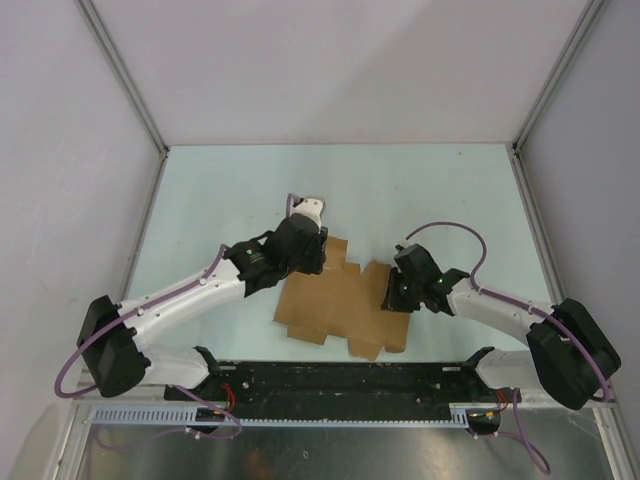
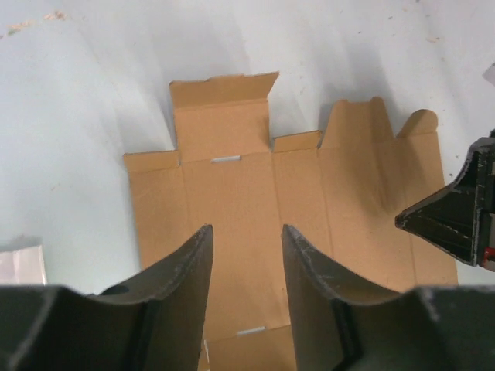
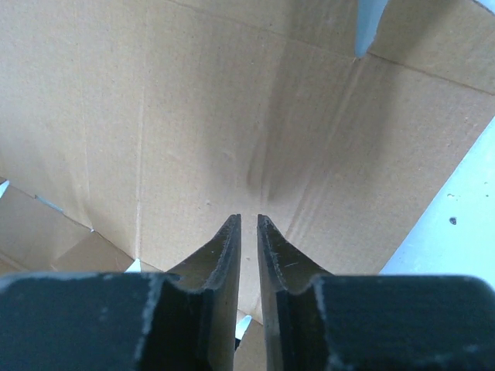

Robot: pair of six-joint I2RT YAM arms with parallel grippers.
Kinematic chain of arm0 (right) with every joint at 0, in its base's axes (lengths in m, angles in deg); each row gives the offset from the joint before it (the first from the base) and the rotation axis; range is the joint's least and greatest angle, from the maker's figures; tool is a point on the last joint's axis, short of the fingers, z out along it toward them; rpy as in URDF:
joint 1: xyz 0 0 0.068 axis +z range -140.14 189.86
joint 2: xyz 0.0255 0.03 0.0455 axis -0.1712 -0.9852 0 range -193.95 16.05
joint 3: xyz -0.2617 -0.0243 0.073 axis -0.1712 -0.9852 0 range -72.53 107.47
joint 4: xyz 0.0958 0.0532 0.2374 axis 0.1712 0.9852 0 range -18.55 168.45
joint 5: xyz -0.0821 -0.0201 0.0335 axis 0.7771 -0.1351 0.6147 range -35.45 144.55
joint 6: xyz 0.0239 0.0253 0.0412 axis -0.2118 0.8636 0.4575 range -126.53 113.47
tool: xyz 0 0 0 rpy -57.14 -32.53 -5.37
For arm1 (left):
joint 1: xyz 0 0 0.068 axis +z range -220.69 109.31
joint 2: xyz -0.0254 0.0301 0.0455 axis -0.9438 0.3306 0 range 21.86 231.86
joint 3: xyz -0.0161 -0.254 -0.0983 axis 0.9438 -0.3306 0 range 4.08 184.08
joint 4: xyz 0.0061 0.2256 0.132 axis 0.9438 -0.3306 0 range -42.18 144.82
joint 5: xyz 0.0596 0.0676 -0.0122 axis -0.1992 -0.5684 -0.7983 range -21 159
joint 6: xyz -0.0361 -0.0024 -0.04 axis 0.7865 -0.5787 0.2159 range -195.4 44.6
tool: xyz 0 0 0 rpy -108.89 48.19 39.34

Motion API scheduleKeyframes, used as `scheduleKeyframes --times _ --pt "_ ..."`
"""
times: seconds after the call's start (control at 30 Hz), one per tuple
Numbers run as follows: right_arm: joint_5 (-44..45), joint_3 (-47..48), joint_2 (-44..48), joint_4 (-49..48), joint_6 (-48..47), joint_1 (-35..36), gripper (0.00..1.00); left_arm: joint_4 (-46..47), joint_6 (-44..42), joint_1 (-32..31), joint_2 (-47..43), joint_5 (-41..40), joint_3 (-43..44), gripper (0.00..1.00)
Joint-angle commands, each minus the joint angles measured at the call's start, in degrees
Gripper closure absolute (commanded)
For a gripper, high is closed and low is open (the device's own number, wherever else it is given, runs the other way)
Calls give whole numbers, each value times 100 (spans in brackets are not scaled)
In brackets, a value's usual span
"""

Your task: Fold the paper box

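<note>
One flat paper box [image 1: 333, 300]: brown creased cardboard, many-flapped.

The paper box [image 1: 335, 300] lay unfolded, a flat sheet of plain brown, unprinted cardboard on the pale desk [image 1: 400, 190]. It sat toward the near edge, about midway across and skewed a little to the desk's sides. Its outline was irregular: a row of oblong panels parted by straight crease lines, with flaps and tabs jutting from both long sides. In the left wrist view a squarish flap [image 2: 223, 127] with a narrow end lip stood out beyond a small slot, and two rounded tabs [image 2: 356, 124] lay further right. A faint wrinkle [image 3: 259, 166] marked one panel near the sheet's right end.
</note>
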Motion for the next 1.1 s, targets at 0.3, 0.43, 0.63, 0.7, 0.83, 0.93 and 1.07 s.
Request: scheduleKeyframes --times 0.3,0.43,0.63,0.7,0.83,0.93,1.07 --pt "108 -16 20 -202 -27 60 77 -44 287 473 -144 -458 -699 52" --pt "82 -43 99 -264 -1 69 78 -35 401 473 -100 -475 -875 50" --pt "143 -43 546 -194 -10 78 63 140 516 543 -380 -450 -1191 48" --pt "152 -43 661 -194 -53 52 57 228 577 613 -539 -309 -1340 48" --pt "-207 36 933 -500 -465 -176 48 483 726 851 -969 51 -1604 48" --pt "-725 176 996 -800 -940 -405 45 519 884 904 -1339 140 -1798 48" --pt "-1104 920 348 -827 -1415 -686 42 510 1253 930 -1822 201 -2157 47"
